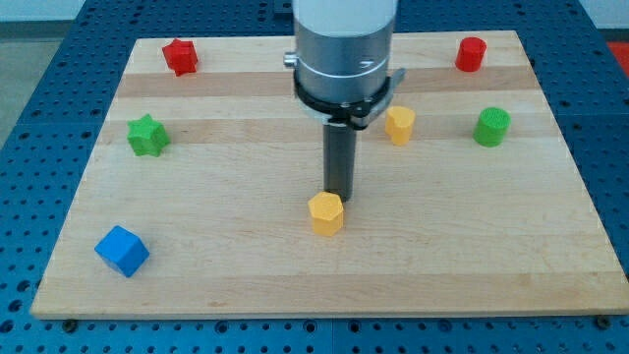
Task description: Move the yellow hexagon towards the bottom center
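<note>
The yellow hexagon (326,212) lies on the wooden board (246,275), a little below the board's middle. My tip (339,194) stands right behind it, at its upper right edge, touching or nearly touching it. The rod hangs from the grey arm body (344,49) at the view's top centre.
A second yellow block (399,125) lies right of the rod. A green cylinder (491,127) and a red cylinder (471,53) are at the right. A red star (181,56) and a green star (147,135) are at the left. A blue cube (122,250) is at the bottom left.
</note>
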`<state>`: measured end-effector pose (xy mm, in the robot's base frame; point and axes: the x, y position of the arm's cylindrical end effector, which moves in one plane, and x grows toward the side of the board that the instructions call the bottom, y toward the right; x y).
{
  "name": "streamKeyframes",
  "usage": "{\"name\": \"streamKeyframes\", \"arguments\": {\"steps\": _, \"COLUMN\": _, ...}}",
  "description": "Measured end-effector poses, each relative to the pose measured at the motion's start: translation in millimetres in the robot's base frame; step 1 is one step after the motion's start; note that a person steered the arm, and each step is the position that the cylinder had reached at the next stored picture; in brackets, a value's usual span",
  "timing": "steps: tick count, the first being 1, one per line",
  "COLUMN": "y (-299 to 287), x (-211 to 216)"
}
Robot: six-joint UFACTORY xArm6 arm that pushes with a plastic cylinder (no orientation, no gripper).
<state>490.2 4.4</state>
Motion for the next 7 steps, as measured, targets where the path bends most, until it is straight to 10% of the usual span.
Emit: {"name": "streamKeyframes", "arguments": {"steps": 7, "y": -14.7, "x": 16.5}}
